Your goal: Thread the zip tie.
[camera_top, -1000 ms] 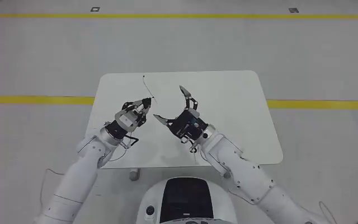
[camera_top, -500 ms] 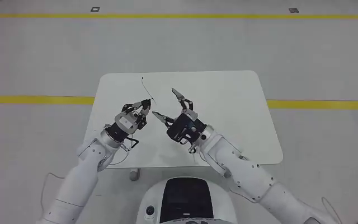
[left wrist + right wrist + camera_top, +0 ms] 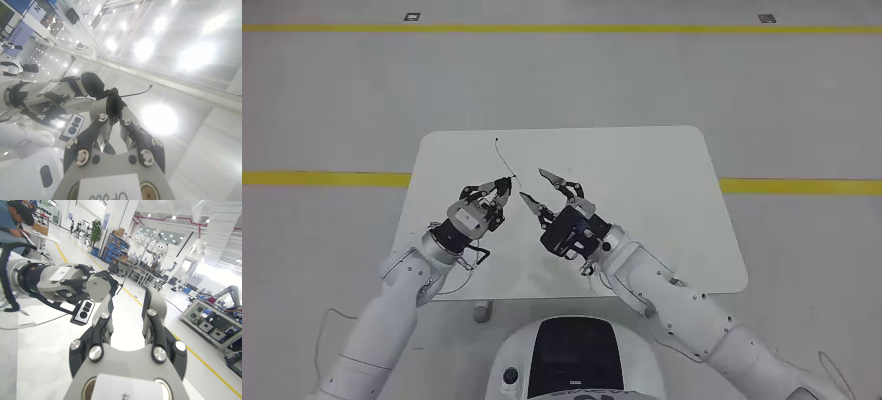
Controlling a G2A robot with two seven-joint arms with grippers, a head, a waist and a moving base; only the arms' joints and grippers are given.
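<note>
Pinching the zip tie low on its strap, the left gripper is clamped on it, and the rest juts free above the table. The right gripper stands partly open just beside the strap, holding nothing. It should likely close squarely on the free length, clear of the left grip, since so thin a strap may flex away. Only that grip crowds the approach.

Thin black zip tie, gently curved, one end pinched in left pincer.
</note>
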